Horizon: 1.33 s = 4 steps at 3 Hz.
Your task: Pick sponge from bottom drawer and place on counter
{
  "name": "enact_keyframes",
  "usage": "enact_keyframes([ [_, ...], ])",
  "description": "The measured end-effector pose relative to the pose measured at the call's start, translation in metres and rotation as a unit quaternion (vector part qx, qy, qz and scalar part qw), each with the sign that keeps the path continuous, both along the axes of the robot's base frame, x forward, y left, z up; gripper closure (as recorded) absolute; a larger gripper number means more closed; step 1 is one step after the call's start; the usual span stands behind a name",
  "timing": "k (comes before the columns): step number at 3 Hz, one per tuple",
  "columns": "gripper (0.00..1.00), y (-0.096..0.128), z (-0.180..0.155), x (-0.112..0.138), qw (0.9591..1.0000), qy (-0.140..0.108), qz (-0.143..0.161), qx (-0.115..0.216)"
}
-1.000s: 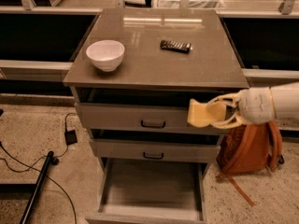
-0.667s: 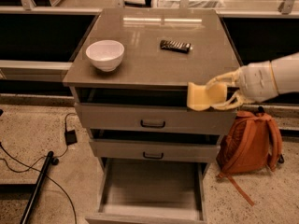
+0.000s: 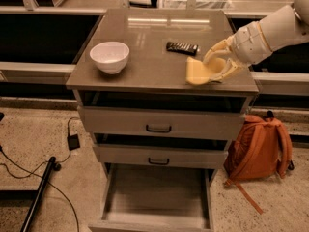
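My gripper (image 3: 215,67) comes in from the right on a white arm and is shut on the yellow sponge (image 3: 199,72). It holds the sponge over the front right part of the grey-brown counter (image 3: 149,52); I cannot tell whether the sponge touches the top. The bottom drawer (image 3: 155,197) is pulled out below, and its grey floor shows nothing in it.
A white bowl (image 3: 109,57) stands on the counter's left side. A dark snack bar (image 3: 182,47) lies just behind the sponge. The two upper drawers (image 3: 159,124) are slightly open. An orange backpack (image 3: 258,149) leans on the floor at the right. Cables and a black pole (image 3: 41,187) lie at the left.
My gripper has lifted the sponge from in front of the top drawer up and over the counter's front right edge.
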State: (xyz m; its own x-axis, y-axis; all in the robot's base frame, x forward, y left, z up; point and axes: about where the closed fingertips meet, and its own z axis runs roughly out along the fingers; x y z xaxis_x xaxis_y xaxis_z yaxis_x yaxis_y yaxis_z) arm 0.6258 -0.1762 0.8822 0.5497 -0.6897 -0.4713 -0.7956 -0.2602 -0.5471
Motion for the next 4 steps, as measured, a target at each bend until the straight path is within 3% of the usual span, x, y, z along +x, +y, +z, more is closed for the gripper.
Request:
enact_keyframes([
  [1, 0.77, 0.008, -0.002, 0.023, 0.9956, 0.079, -0.019, 0.047],
  [2, 0.55, 0.009, -0.005, 0.046, 0.9848, 0.125, -0.059, 0.106],
  [3, 0.31, 0.005, -0.007, 0.064, 0.9738, 0.138, -0.094, 0.154],
  [4, 0.07, 0.006, -0.008, 0.066, 0.9726, 0.140, -0.097, 0.159],
])
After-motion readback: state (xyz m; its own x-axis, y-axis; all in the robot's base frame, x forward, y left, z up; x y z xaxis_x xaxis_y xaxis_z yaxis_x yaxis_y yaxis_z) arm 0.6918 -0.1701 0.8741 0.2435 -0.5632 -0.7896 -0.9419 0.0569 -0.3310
